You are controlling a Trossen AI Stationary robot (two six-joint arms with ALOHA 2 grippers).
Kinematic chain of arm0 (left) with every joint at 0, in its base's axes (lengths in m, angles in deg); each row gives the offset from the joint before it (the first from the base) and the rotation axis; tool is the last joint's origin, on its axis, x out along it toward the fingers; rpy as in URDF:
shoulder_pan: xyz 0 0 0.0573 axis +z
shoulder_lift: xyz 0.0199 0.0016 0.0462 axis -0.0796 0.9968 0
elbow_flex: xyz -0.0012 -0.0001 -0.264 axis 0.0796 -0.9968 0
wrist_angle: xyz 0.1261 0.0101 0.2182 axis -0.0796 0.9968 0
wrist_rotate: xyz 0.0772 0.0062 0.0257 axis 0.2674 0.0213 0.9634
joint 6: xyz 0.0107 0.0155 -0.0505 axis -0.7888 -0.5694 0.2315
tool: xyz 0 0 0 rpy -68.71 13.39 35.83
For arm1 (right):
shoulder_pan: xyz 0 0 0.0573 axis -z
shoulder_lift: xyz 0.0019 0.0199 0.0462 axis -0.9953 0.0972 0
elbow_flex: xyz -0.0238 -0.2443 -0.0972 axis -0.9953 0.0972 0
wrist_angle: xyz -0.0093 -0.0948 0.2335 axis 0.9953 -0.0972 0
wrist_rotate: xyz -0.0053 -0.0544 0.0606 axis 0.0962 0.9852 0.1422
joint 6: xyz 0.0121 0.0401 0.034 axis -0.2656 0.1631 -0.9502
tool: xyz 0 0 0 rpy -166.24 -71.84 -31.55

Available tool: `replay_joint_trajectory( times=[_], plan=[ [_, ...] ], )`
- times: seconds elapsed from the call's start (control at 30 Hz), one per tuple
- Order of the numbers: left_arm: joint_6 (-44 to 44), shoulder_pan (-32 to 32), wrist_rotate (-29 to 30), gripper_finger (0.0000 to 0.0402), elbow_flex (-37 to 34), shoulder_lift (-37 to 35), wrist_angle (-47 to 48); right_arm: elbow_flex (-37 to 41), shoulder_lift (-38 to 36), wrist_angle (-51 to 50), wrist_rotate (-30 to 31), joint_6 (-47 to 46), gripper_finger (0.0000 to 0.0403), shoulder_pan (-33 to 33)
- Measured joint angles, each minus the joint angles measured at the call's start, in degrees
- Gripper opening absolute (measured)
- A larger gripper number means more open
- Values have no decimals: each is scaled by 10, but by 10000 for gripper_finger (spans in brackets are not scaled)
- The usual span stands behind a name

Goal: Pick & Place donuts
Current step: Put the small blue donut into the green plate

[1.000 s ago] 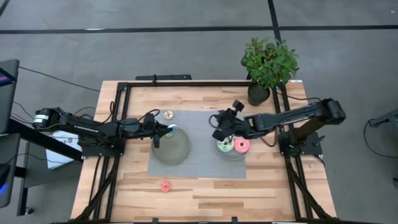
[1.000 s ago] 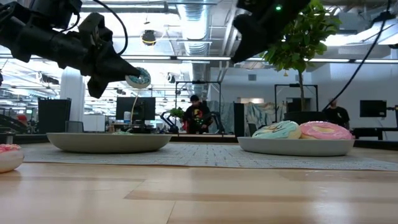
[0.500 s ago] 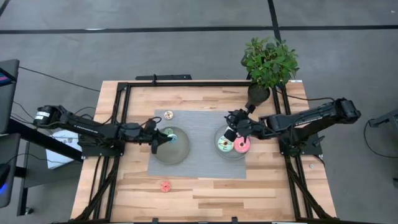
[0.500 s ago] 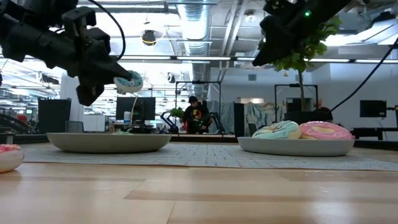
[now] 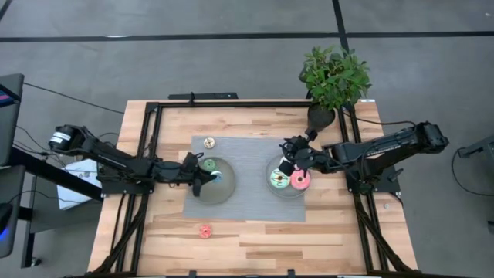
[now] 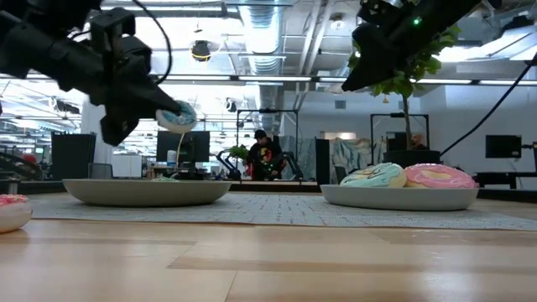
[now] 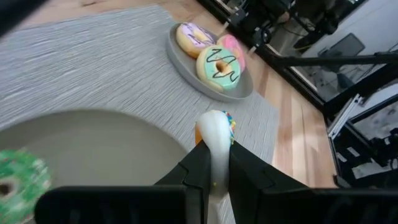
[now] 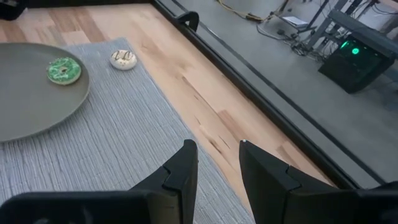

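My left gripper (image 5: 205,174) hangs over the left grey plate (image 5: 224,189), shut on a small blue donut (image 6: 178,116). A small green donut (image 7: 17,178) lies flat on that plate. The tan donut (image 5: 209,142) sits on the grey mat, and the red one (image 5: 205,231) on the bare wood near the table's near edge. On the right plate (image 6: 403,198) lie the mint-green (image 5: 279,181), pink (image 5: 300,181) and white-lilac (image 7: 194,38) donuts. My right gripper (image 8: 217,163) is open, held above that plate's far side. My left gripper pinches the blue donut by its ring (image 7: 215,132) between the two fingers; the donut stands on edge in the gap. The fingers come slanting down from the table's left. The donut is lifted clear above the left plate.
A grey mat (image 5: 247,207) lies under both plates. A potted plant (image 5: 333,77) stands at the table's far right corner, close behind my right arm. Black frame rails run along the table's edges. Bare wood (image 5: 293,239) lies along the near side.
My left gripper has come down a little over the left plate and shifted slightly toward the near edge, keeping the blue donut. My right gripper has drawn back toward the table's right, then held still.
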Motion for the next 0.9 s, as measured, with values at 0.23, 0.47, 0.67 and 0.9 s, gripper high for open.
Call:
replay_joint_trajectory(
  times=[0.23,0.47,0.67,0.9],
  plan=[
    [-32,0,-35,32,64,85,0,0,0,-1,-1,0,109,0],
    [-32,0,-58,32,107,143,61,0,0,-2,-1,0,109,0],
    [-52,12,-45,32,134,170,118,0,0,0,-2,0,109,-3],
    [-69,34,-42,32,136,174,138,0,0,3,-3,0,109,-21]
  ],
)
